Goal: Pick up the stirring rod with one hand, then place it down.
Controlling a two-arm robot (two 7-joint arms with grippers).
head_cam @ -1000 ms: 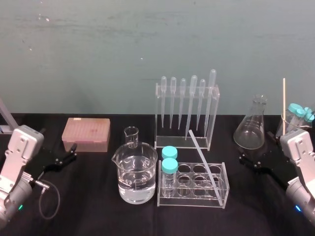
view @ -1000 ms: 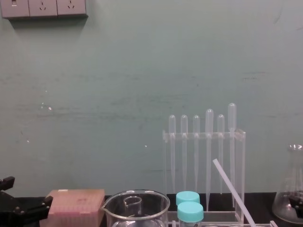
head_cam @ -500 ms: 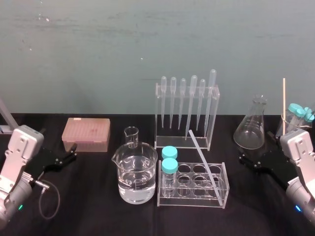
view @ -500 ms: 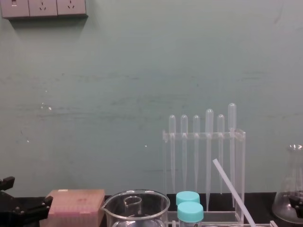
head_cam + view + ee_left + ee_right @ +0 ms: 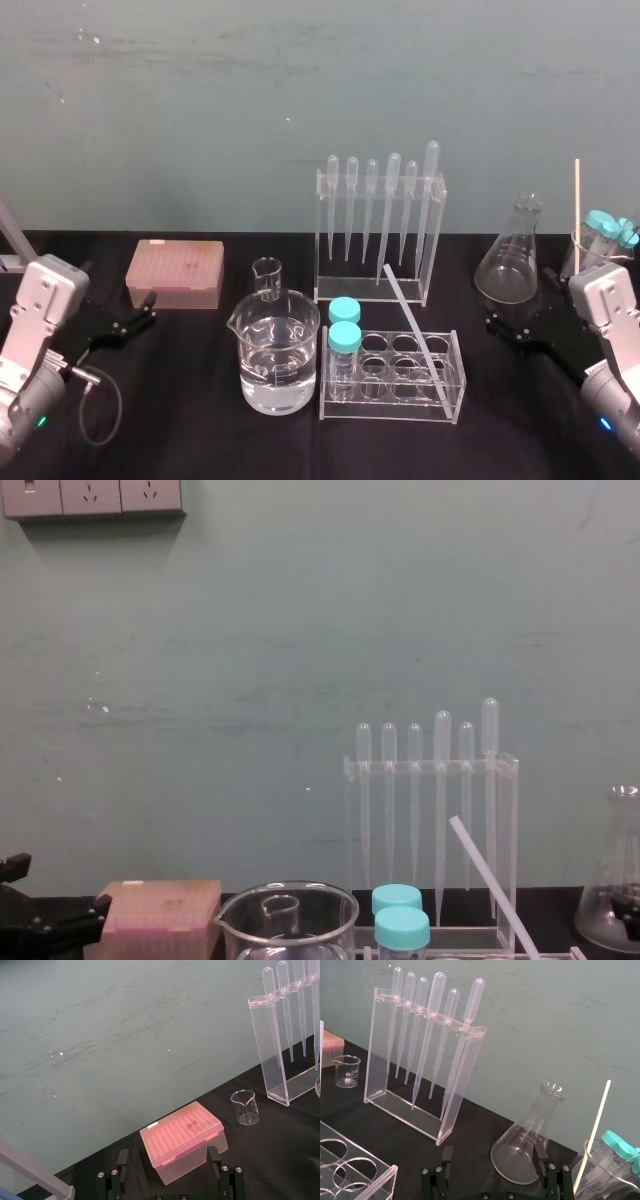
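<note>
Our right gripper (image 5: 517, 303) waits low right and our left gripper (image 5: 150, 307) low left, both spread and empty. The stirring rod (image 5: 412, 325) leans across the test-tube rack (image 5: 455, 400), lower centre. We should pinch its free upper end and lift along its slant.

stirring rod (image 5: 490, 880) tilted in front of pipette rack (image 5: 508, 820) | beaker (image 5: 290, 912) centre | pink box (image 5: 160, 908) left

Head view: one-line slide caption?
Stirring rod leans across the tube rack beside a beaker; left end effector and right end effector sit open at either side, holding nothing.
</note>
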